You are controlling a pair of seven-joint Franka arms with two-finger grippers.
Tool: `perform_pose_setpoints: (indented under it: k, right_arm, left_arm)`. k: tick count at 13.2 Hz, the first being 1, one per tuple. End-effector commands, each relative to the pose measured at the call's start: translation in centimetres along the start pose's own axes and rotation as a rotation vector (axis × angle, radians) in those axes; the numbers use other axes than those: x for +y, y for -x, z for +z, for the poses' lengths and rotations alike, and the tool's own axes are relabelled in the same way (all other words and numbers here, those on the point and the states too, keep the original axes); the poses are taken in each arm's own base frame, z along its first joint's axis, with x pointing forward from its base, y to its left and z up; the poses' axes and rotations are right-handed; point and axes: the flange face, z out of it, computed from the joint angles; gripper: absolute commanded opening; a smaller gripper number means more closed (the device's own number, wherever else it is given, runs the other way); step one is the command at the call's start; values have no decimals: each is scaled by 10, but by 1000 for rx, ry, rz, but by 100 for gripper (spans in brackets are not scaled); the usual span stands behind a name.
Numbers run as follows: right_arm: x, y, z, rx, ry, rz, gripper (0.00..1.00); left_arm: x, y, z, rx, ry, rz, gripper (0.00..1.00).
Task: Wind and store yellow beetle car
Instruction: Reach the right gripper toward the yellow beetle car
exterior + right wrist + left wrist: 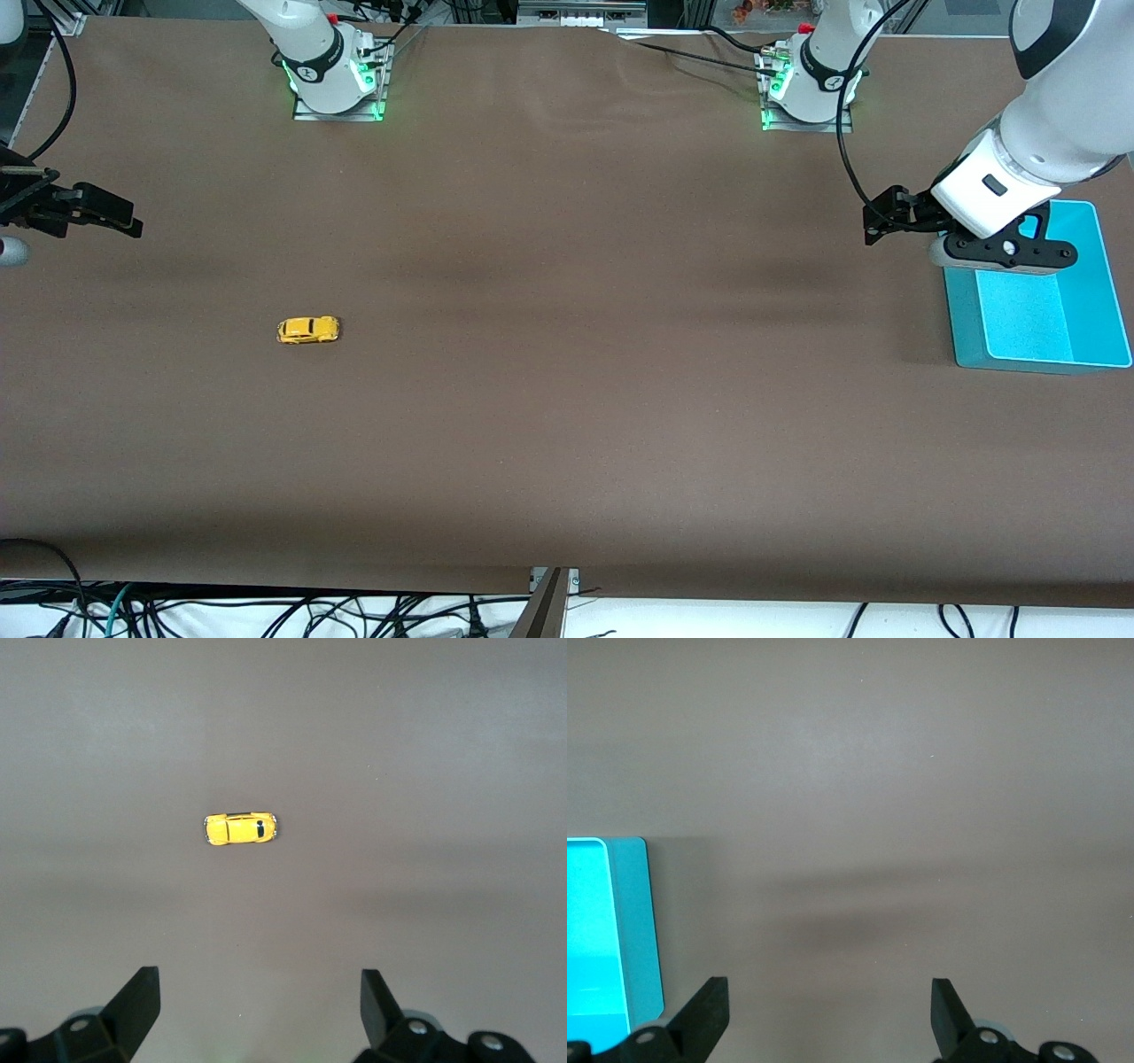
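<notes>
1. Sitting alone on the brown bench point(567, 425), the yellow beetle car point(308, 330) lies toward the right arm's end; the right gripper point(106, 213) hangs at its ten o'clock, and a turquoise bin point(1090, 292) sits under the left gripper point(877, 221).
2. Left wrist view: left gripper point(829, 1010) spread wide, empty, bin point(642, 930) corner beside it.
3. Right wrist view: right gripper point(260, 1005) wide apart, empty; car point(240, 828) lies unobstructed at twelve o'clock.

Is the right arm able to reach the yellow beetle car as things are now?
Probably yes. The yellow beetle car sits alone on bare table toward the right arm's end, nothing beside it. The right gripper is open and empty, the car in its wrist view.
</notes>
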Motion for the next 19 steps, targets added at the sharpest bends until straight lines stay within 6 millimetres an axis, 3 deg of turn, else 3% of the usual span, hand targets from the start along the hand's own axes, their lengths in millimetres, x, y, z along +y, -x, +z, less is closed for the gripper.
perform_pose_setpoints:
  k: [1,12,16,17,19]
  right_arm:
    - [2,-1,-1,-1,8,6,100]
    - [3,-2,-2,5,10,3,100]
    - [-5,-8,10,-19,5,-11,100]
    - [-13,-11,16,-31,3,-25,100]
    - [-51,-17,29,-57,6,-85,100]
  left_arm:
    - [0,2,-7,-3,22,-12,100]
    - [1,2,-7,-3,22,-11,100]
    - [1,2,-7,-5,22,-11,100]
    - [1,2,-7,-5,22,-11,100]
    - [1,2,-7,-5,22,-11,100]
